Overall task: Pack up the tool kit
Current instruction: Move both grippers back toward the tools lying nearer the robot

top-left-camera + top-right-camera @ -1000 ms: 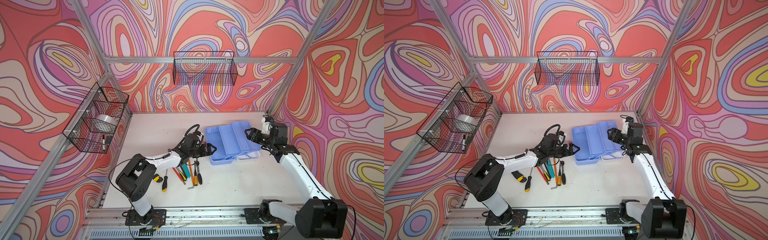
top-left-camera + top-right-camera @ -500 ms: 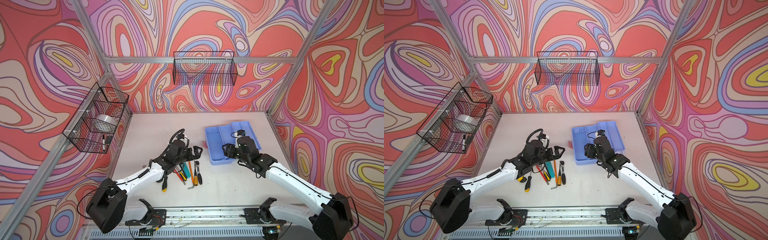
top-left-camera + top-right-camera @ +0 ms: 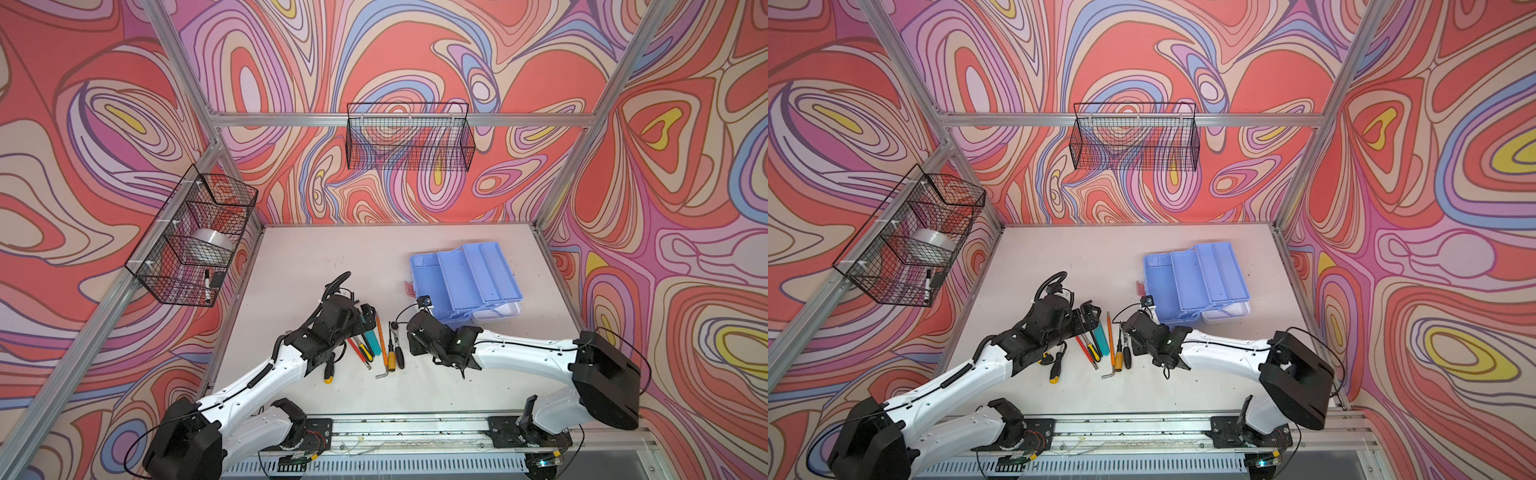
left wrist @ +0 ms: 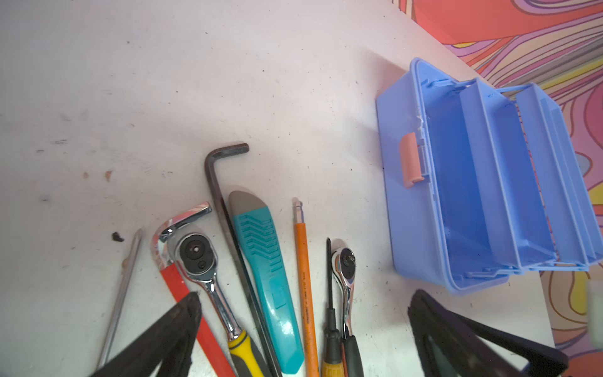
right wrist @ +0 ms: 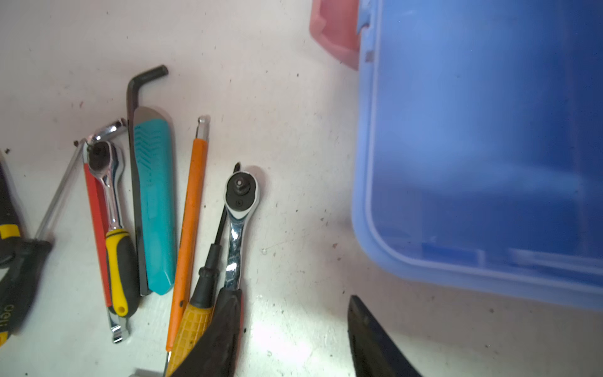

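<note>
Top views, tool kit: stands open on the tabletop, fanned out in stepped blue trays with the white lid showing past the outermost one. Looks empty, laid bare for loading from above.
Top views, tools: lie in a loose row just beside the tool kit, on its latch side, within reach of both arms. None packed yet.
Top views, left gripper: hangs over the part of the row farther from the tool kit, spread wide, holding nothing.
Top views, right gripper: hangs low over the part of the row nearest the tool kit, probably lining up a pick.
Left wrist, fingers: set far apart, straddling most of the row, gripping nothing. Likely too broad a straddle to single out one tool.
Left wrist, pink latch: sits undone on the tool kit's wall facing the row.
Right wrist, small ratchet: lies closest to the tool kit, against a yellow-handled screwdriver. Seemingly the easiest first pick.
Right wrist, right gripper: partly spread, one finger over the ratchet's handle end, the other over bare tabletop toward the tool kit. Nothing clamped; no contact with the handle yet.
</note>
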`<act>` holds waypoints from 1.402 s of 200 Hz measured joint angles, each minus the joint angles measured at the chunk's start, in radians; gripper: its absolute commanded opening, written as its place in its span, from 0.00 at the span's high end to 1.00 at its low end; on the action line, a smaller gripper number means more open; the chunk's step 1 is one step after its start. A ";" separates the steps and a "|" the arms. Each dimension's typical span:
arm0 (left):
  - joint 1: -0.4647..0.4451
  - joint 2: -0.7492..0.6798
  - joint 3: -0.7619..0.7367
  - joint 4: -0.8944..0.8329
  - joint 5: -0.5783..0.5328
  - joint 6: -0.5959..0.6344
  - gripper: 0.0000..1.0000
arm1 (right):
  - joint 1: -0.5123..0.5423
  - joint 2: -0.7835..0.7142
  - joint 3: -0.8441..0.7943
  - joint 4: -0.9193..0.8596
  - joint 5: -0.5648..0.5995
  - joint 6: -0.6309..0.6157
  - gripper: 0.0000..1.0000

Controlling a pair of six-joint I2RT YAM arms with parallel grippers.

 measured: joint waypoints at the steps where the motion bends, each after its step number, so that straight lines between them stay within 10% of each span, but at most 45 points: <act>1: 0.000 -0.002 -0.001 -0.002 -0.002 0.000 0.00 | 0.001 0.002 0.000 0.001 0.000 0.001 0.46; 280: 0.046 -0.112 -0.069 -0.147 -0.089 -0.024 0.00 | -0.073 0.322 0.173 0.062 -0.057 -0.059 0.82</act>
